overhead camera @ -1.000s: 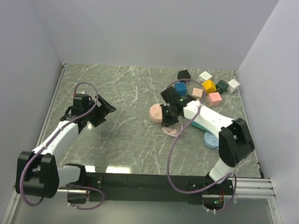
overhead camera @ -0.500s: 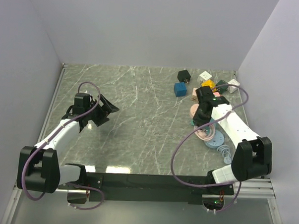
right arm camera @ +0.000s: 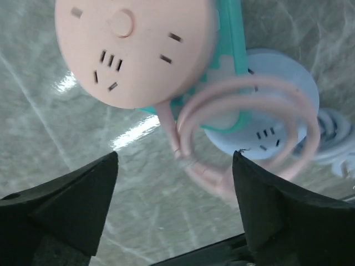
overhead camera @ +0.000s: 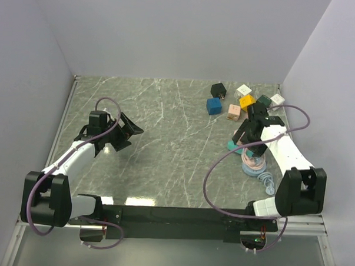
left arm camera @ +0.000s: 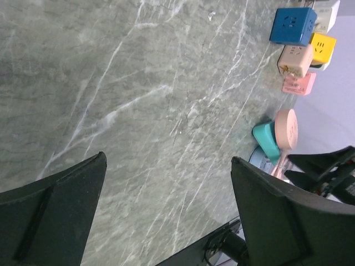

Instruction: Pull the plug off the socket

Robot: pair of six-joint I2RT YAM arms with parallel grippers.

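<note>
In the right wrist view a round pink socket (right arm camera: 133, 50) leans on a teal socket (right arm camera: 233, 66), just beyond my fingertips. Its pink cable (right arm camera: 249, 88) loops over a pale blue round socket (right arm camera: 277, 130). I cannot make out a plug in any view. My right gripper (right arm camera: 175, 205) is open, with nothing between its fingers and the pink cable below the gap. In the top view the right gripper (overhead camera: 248, 135) hangs over this pile at the right of the table. My left gripper (overhead camera: 128, 131) stands open over bare table at the left, holding nothing.
Cube sockets cluster at the back right: black (overhead camera: 218, 89), blue (overhead camera: 213, 105), yellow (overhead camera: 247, 102), beige-pink (overhead camera: 234, 111), white (overhead camera: 243, 90) and more. A pale coiled cable (overhead camera: 268, 183) lies near the right front. Walls enclose the marble table (overhead camera: 164, 162).
My right gripper carried the pink socket from the table's middle to the pile on the right, then opened and let it go. The left arm hardly moved.
</note>
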